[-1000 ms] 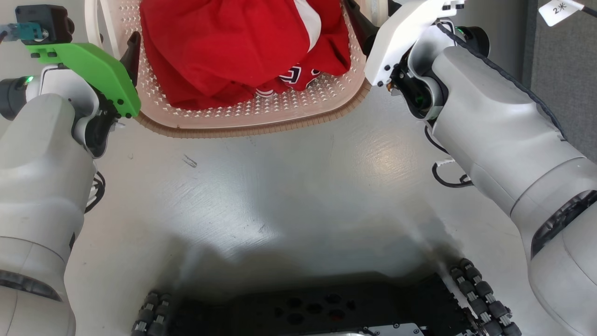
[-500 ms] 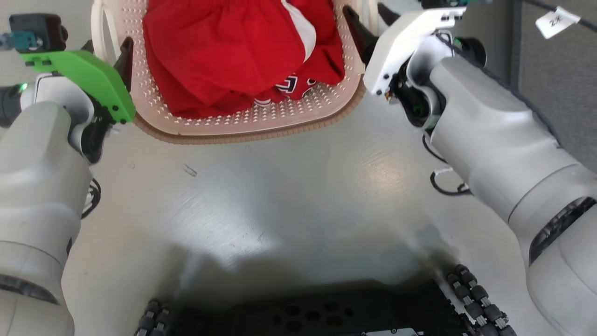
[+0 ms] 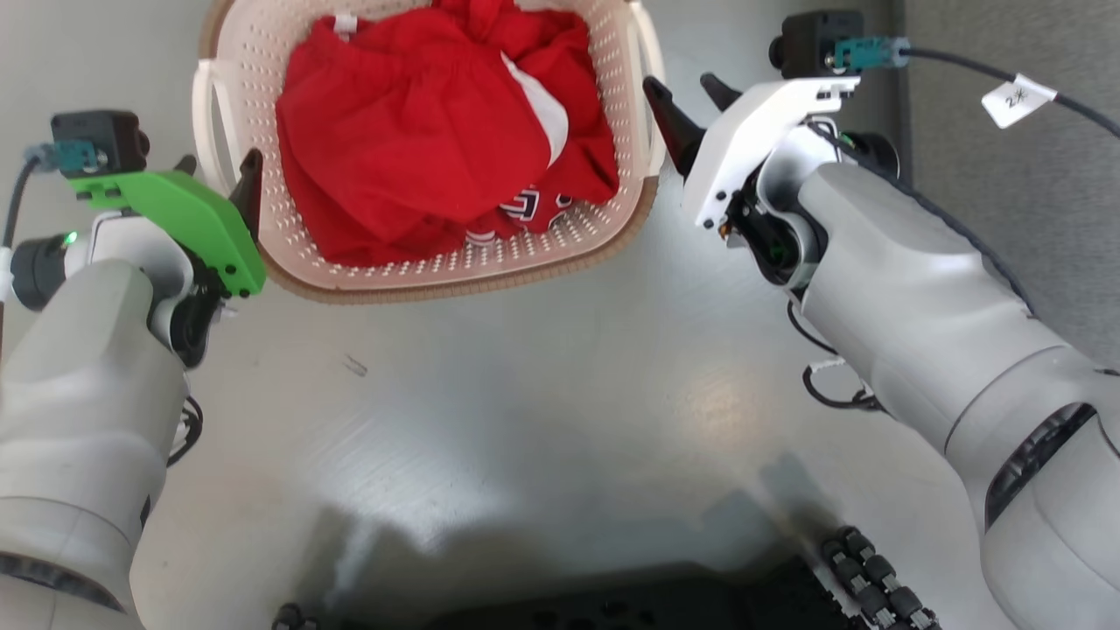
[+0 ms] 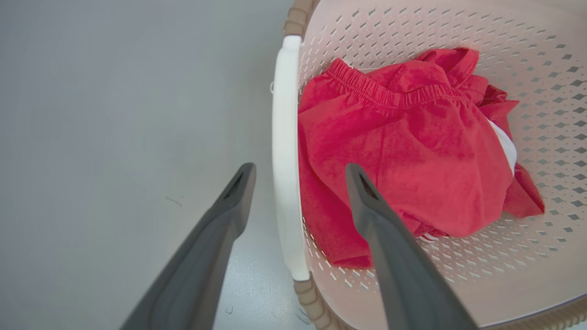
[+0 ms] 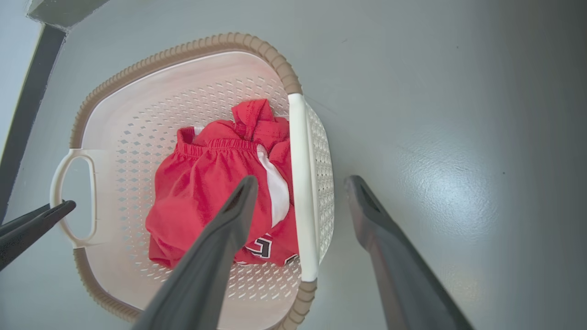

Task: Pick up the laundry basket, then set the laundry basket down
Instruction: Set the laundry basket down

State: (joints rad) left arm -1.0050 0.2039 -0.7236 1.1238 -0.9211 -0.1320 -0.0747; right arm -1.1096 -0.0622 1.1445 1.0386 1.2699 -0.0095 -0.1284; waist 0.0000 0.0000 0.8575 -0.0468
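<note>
The laundry basket (image 3: 455, 282) stands on the grey floor, cream and perforated with a brown rim, holding red clothes (image 3: 420, 149). My left gripper (image 3: 220, 159) is open at its left side. In the left wrist view, the left gripper (image 4: 300, 169) has the white loop handle (image 4: 284, 160) between its fingers, one finger outside and one over the clothes. My right gripper (image 3: 675, 80) is open at the right side. In the right wrist view, the right gripper (image 5: 301, 181) straddles the other handle (image 5: 300, 183) without closing on it.
My dark wheeled base (image 3: 875, 586) is at the bottom of the head view. A grey fabric-covered surface (image 3: 1006, 219) runs along the right. In the right wrist view, a dark baseboard (image 5: 27, 91) lies beyond the basket and the left gripper's fingers (image 5: 36, 220) show.
The whole head view has shifted, so the camera moved. The basket now looks smaller and shows more fully. Both grippers stay at its two handles.
</note>
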